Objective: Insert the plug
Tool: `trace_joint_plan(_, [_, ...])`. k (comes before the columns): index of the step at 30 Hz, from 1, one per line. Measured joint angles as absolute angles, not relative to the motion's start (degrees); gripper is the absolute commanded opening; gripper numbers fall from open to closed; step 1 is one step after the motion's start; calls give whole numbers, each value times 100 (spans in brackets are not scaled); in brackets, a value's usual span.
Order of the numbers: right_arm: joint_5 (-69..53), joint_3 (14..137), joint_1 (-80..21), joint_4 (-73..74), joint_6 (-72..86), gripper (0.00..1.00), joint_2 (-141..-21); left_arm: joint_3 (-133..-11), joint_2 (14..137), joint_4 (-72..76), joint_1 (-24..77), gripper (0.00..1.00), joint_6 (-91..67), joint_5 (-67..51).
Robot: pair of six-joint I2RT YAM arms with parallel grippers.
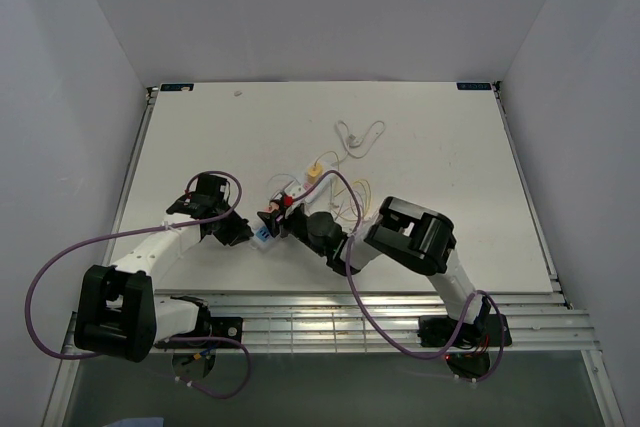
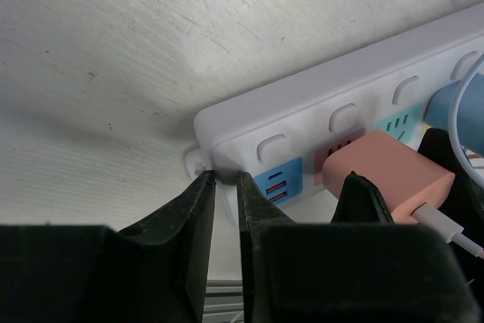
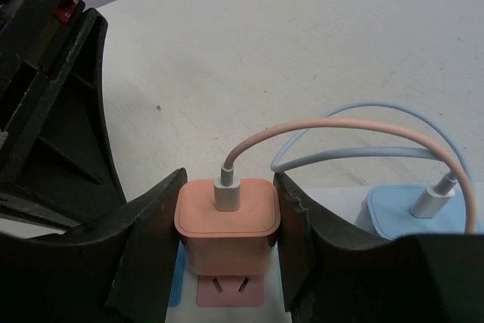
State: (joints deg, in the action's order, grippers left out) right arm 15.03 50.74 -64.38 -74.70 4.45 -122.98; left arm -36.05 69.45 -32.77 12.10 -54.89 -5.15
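The step in hand looks like lining up for insertion. The right gripper point(image 3: 231, 181) has its fingers point(image 3: 151, 240) clamped on the two sides of the pink plug point(image 3: 227, 221). The plug's cable point(image 3: 325, 125) leaves the top face and arches away past the right finger. Just beyond the fingertips and under the plug lies the pink socket point(image 3: 231, 293) of the strip point(image 2: 318, 88), with its slots showing uncovered in the right wrist view. From that I judge the prongs are not yet home, though the prongs themselves are hidden. Outside the right finger, a blue plug point(image 3: 408, 213) already sits two sockets along. The left gripper point(image 2: 225, 183) is at the strip's end, its fingers point(image 2: 198, 209) close together with only a narrow slit between them and their tips against the corner of the casing. I cannot tell whether they pinch a lip of the strip or merely brace it. The next move calls for bringing the plug squarely over the uncovered slots with its face parallel to the strip. It should then be pressed straight in while the left fingers hold the strip from sliding. The main risk is a tilted entry, or a nudge against the blue plug beside the right finger.
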Motion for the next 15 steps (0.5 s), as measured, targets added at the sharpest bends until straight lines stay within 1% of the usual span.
trace_joint_plan(6, [1715,5022,-6497,-7738,486,8,-12385,-3616,6945,-3295,1210,28,-5489,-515])
trace_joint_plan(15, [2117,4307,-6713,-8753,508,8,-12411,-3627,6945,-3295,1210,28,-5489,-515])
